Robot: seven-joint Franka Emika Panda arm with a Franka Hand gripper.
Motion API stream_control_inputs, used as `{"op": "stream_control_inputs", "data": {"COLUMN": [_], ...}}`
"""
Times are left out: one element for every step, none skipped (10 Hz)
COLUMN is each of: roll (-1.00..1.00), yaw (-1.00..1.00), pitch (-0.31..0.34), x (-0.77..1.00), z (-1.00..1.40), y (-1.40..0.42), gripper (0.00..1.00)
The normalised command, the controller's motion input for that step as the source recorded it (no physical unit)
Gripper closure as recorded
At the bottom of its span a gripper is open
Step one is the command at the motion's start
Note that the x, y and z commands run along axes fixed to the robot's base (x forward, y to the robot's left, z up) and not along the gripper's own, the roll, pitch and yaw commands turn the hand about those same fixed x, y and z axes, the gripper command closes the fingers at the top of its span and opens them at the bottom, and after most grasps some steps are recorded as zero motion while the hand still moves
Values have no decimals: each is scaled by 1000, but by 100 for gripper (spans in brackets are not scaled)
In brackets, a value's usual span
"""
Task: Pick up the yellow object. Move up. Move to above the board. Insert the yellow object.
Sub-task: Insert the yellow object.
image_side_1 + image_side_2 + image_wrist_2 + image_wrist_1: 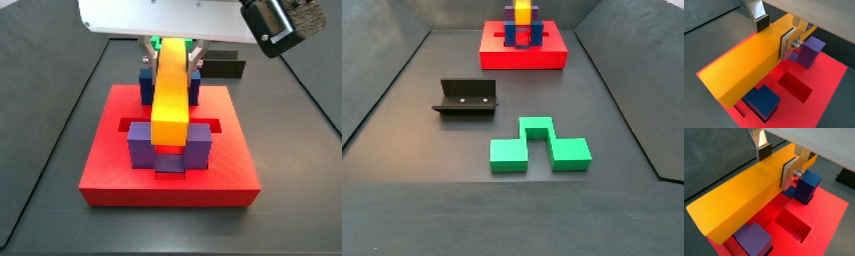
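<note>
No brand, label or writing can be read on anything in the four views. The gripper (777,164) is clamped on the bar (744,195) near its middle, its silver fingers (789,173) pressed flat against the bar's two long faces in both wrist views, and it hangs over the board (827,223). The bar is held level above the board, running across it between the upright blocks. In a wrist view a purple block (753,239) sits near one end of the bar and a blue block (807,187) stands just beside the gripper; the other wrist camera shows the opposite side, with a blue block (764,101) near the other end and a purple block (809,52) by the gripper, and both show an empty rectangular slot (795,86) in the red surface. Only the side views show the setting: in a side view the bar (170,92) lies over the board's (107,170) middle, with the gripper (170,48) at the bar's middle. Another side view alone shows the floor in front, where the fixture (468,98) stands well apart from the board (523,58) and a green block (539,145) lies nearer the floor's front edge.
</note>
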Motion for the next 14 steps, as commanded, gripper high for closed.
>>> {"op": "stream_control_inputs", "data": {"roll": [86,93,113,150,149,136,129,130,124,113,114,109,106,133], "yaw": [160,123,89,23,0,0,11,31,17,37,106,140,114,60], "pitch": [30,10,9,16,26,34,50,69,86,84,69,59,49,51], "x": [69,0,0,0,49,69,143,234,229,140,63,57,0,0], "z": [-40,-91,-100,-140,-166,-151,-131,-126,-91,-69,-60,-54,-49,-60], "y": [-86,-103,-140,-177,-166,-126,-29,0,6,0,17,14,0,0], "gripper": [100,100,100,100,100,100,100,100,100,100,100,100,100,100]}}
